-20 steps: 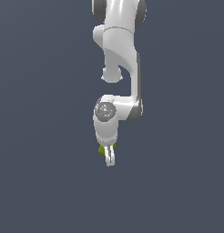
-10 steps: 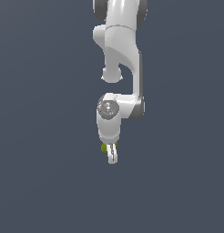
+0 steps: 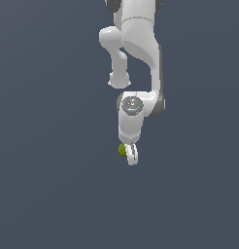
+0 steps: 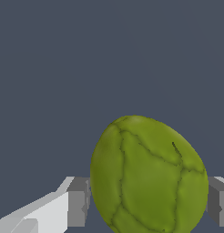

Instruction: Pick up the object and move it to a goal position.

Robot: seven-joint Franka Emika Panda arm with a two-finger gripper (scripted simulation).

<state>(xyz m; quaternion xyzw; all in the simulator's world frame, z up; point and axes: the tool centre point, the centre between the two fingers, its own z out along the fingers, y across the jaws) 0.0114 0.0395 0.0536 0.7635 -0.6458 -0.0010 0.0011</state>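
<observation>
The object (image 4: 148, 177) is an olive-green lumpy blob with dark vein lines, filling much of the wrist view. It sits between the two grey pads (image 4: 78, 195) of my gripper (image 4: 148, 200), which is shut on it from both sides. In the exterior view only a small green patch of the object (image 3: 122, 150) shows beside the white fingers, on the exterior view's left of the gripper (image 3: 132, 156). The gripper points downward below the white arm. Most of the object is hidden behind the fingers in that view.
A plain dark grey-blue surface (image 3: 48, 194) fills the background in both views. The white arm links (image 3: 136, 44) rise above the gripper to the top of the exterior view.
The gripper, with the object in it, has shifted slightly toward the exterior view's right and a little higher.
</observation>
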